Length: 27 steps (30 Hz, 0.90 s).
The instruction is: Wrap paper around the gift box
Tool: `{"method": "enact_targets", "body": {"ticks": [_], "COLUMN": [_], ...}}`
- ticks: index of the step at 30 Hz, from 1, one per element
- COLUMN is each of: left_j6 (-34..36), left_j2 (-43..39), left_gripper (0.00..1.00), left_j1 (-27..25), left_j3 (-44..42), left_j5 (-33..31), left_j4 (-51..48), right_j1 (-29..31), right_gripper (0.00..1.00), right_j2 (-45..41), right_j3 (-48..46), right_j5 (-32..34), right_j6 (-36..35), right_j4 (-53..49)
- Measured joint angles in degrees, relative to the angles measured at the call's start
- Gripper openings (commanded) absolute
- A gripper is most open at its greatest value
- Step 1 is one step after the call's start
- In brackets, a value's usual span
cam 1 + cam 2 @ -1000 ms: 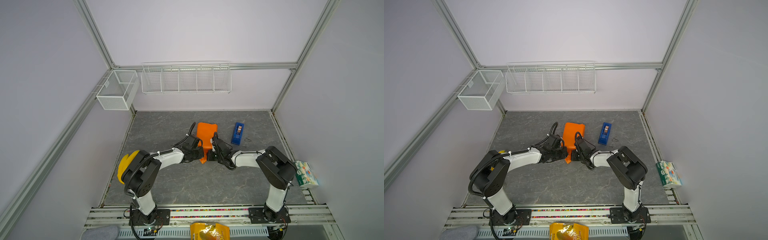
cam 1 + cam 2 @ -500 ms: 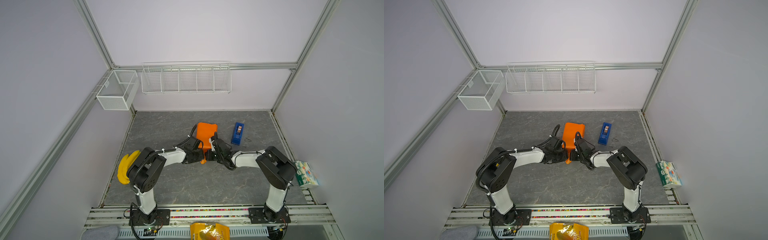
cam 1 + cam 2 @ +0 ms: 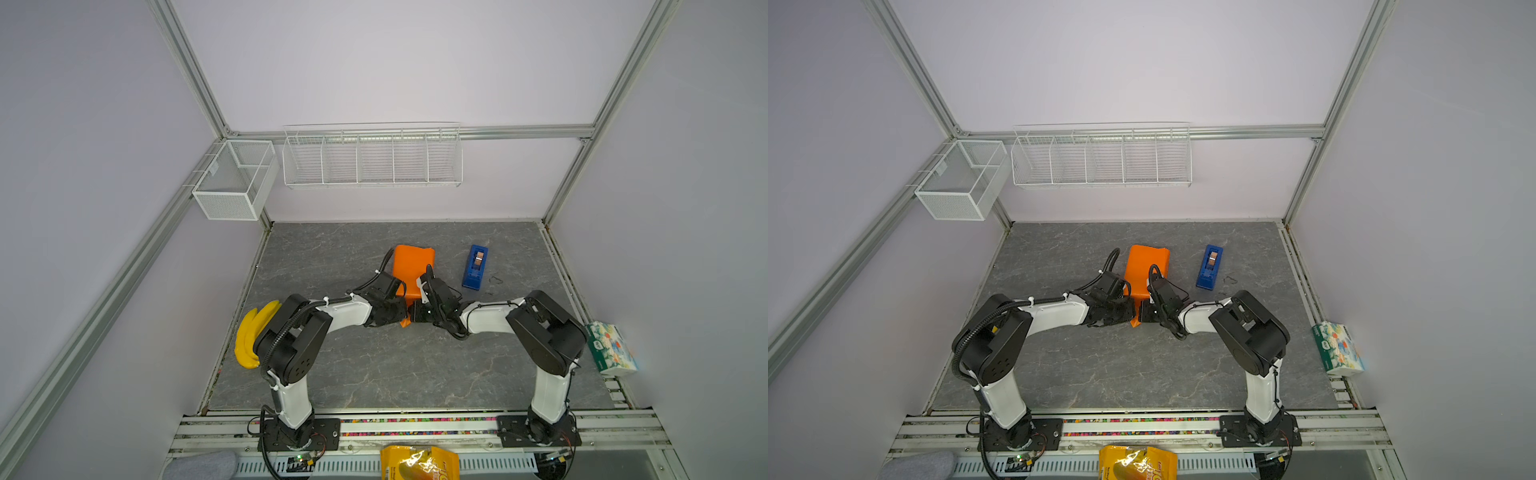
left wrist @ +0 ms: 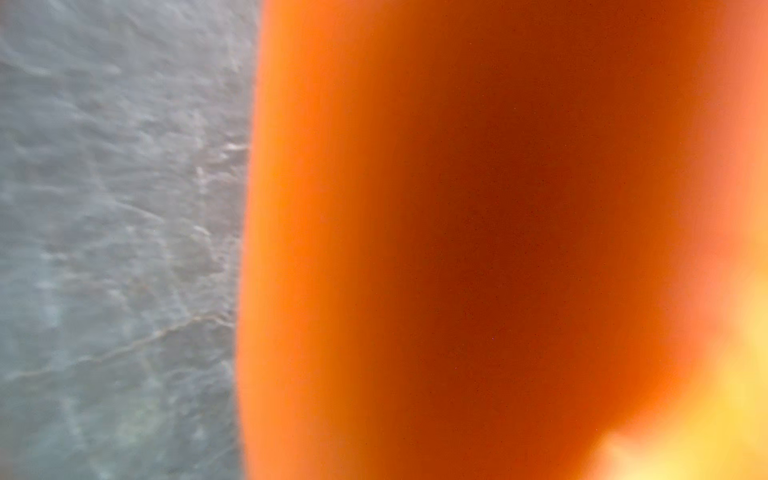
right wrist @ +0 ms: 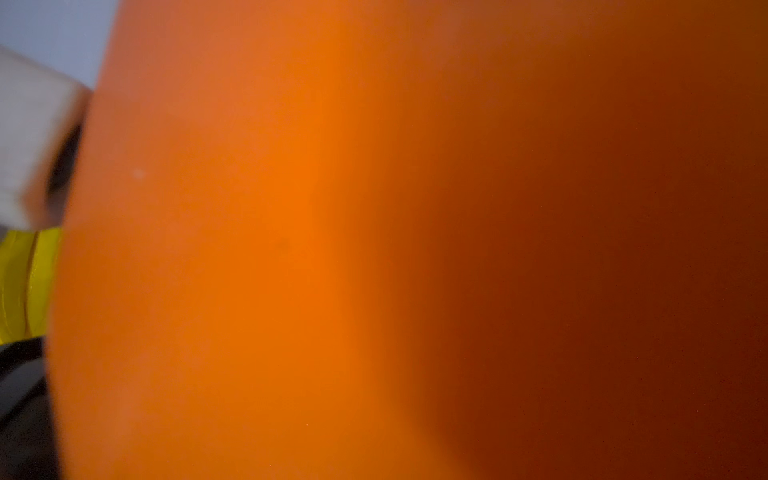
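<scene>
The orange paper point(image 3: 413, 266) point(image 3: 1146, 266) lies wrapped into a smooth, box-shaped bundle at the middle of the grey table point(image 3: 374, 365). The gift box is hidden, nothing navy shows. My left gripper point(image 3: 401, 311) and right gripper point(image 3: 416, 311) meet nose to nose at the bundle's near end, and an orange corner pokes out just below them. Both look shut on the paper's near edge, though their fingertips are hidden. Blurred orange paper point(image 4: 457, 208) point(image 5: 374, 249) fills both wrist views and covers the jaws.
A blue tape dispenser point(image 3: 475, 267) stands right of the paper. Yellow bananas point(image 3: 249, 336) lie at the table's left edge behind my left arm. A tissue pack point(image 3: 611, 347) sits far right, a yellow snack bag point(image 3: 419, 463) at the front. Wire baskets point(image 3: 372, 156) hang on the back wall.
My left arm's shoulder and elbow have swung right, uncovering more of the bananas in the top left view. Both grippers stay together at the paper's near end, which has barely shifted.
</scene>
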Motion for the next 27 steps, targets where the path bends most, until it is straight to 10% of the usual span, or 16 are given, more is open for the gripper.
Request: {"method": "enact_targets", "body": {"ticks": [27], "left_j6": [-0.70], "left_j2": [3.78], "left_gripper": [0.00], "left_j1": [0.87], "left_j3": [3.32], "left_j5": [0.35], "left_j4": [2.93], "right_j1": [0.00], "right_gripper": [0.06], "right_j2": [-3.06], "right_j3": [-3.96], "right_j5": [1.88], "right_j6": [0.22], "right_j4": [0.74]}}
